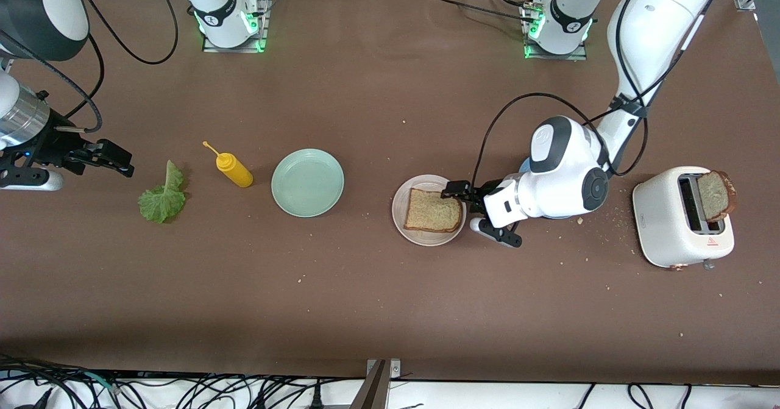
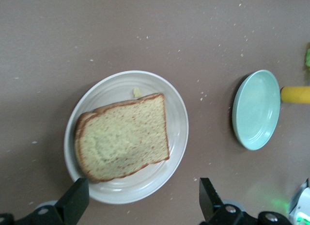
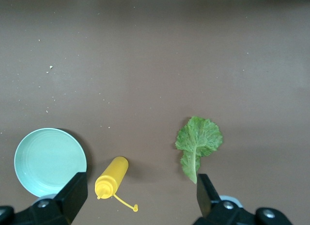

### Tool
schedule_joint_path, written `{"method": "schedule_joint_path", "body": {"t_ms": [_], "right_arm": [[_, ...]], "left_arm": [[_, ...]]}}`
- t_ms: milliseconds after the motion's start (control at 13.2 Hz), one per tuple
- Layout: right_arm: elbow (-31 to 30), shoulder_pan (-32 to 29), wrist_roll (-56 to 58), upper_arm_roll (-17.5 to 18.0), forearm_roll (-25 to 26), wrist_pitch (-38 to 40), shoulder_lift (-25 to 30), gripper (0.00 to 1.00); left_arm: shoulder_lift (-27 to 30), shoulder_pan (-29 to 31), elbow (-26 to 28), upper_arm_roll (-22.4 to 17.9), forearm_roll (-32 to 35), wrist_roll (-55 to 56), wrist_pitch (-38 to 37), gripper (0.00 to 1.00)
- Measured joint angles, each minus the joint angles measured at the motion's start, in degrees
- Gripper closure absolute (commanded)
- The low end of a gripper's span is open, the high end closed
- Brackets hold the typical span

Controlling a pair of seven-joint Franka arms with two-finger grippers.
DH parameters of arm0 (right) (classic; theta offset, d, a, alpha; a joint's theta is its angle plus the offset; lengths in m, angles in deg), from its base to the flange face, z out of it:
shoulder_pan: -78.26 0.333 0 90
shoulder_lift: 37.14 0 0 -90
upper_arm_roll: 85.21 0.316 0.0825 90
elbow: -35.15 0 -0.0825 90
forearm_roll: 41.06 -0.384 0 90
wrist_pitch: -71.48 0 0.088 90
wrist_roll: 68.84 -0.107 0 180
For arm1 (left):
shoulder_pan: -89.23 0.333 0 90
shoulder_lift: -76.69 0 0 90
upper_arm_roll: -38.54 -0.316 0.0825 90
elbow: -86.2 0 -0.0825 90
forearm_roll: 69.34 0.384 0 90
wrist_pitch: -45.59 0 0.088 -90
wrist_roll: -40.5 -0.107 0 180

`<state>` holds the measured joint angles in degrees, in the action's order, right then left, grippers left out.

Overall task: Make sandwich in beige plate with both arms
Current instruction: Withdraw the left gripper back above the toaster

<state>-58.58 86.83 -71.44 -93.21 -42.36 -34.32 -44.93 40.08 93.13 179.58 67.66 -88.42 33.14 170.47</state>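
The beige plate (image 1: 426, 182) sits mid-table with one brown bread slice (image 1: 432, 210) lying flat on it. My left gripper (image 1: 481, 215) hangs open beside the plate, at its edge toward the left arm's end, holding nothing. In the left wrist view the bread slice (image 2: 123, 137) fills most of the plate (image 2: 116, 87), and the gripper (image 2: 144, 205) straddles the plate's rim. A green lettuce leaf (image 1: 161, 197) lies on the table toward the right arm's end. My right gripper (image 1: 113, 160) is open and empty above the table beside the leaf (image 3: 197, 142).
A white toaster (image 1: 682, 217) at the left arm's end has a second bread slice (image 1: 716, 195) sticking out of its slot. A mint-green plate (image 1: 308, 182) and a yellow squeeze bottle (image 1: 233, 169) on its side lie between leaf and beige plate. Crumbs dot the table.
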Motion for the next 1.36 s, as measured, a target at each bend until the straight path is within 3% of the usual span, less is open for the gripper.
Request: {"method": "schedule_joint_path", "body": {"t_ms": [303, 606, 833, 1061, 1364], "right_arm": [[0.01, -0.03, 0.0, 0.0, 0.0, 0.0, -0.01, 0.0], [0.02, -0.04, 0.0, 0.0, 0.0, 0.0, -0.02, 0.0], [0.02, -0.05, 0.0, 0.0, 0.0, 0.0, -0.03, 0.0], [0.02, -0.05, 0.0, 0.0, 0.0, 0.0, -0.16, 0.0], [0.02, -0.06, 0.0, 0.0, 0.0, 0.0, -0.18, 0.0]], "left_arm": [[5.15, 3.01, -1.36, -0.02, 12.57, -0.01, -9.97, 0.0], [11.83, 5.91, -3.02, -0.36, 18.36, -0.04, -18.79, 0.0], [13.23, 7.6, -9.94, -0.62, 26.22, -0.04, -28.66, 0.0], [14.95, 8.4, -13.91, -1.98, 27.18, 0.08, -31.27, 0.0], [19.83, 9.07, -14.4, -3.02, 31.94, 1.08, -32.46, 0.0]]}}
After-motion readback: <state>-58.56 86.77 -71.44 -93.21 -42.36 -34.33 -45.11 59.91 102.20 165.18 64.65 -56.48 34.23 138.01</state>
